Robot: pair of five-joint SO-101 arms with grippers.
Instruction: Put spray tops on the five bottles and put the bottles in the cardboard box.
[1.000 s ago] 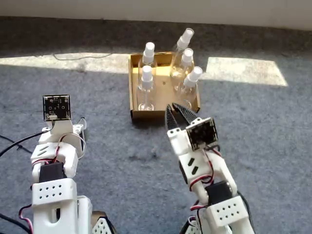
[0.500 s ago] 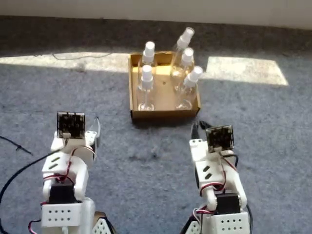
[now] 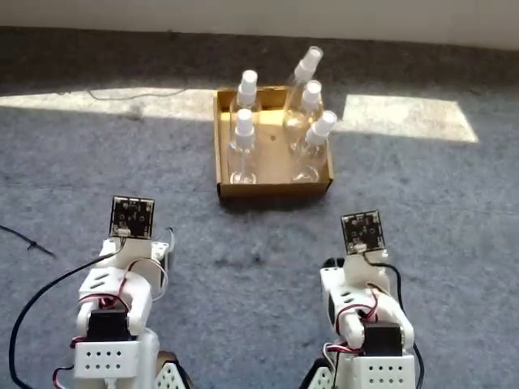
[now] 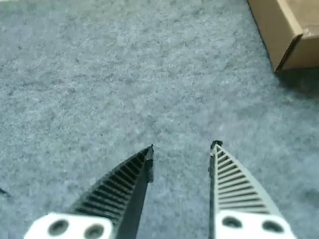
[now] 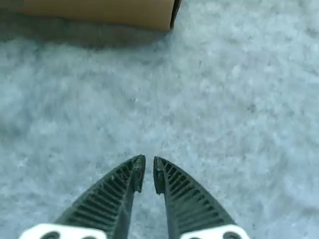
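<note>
Arms (image 3: pixel 113 300) have both drawn back across the grey worktop (image 3: pixel 438 203), away from the cardboard box (image 3: pixel 220 154), where five spray-topped bottles (image 3: pixel 243 144) stand unchanged. Left end effector (image 4: pixel 183 146) hangs spread apart; right end effector (image 5: pixel 149 159), shut a second ago, is still closed.

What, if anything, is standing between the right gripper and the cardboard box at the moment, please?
Nothing visible stands in the way. Bare grey carpet lies between the right gripper and the near wall of the cardboard box. The five bottles stand inside the box with spray tops on.
</note>
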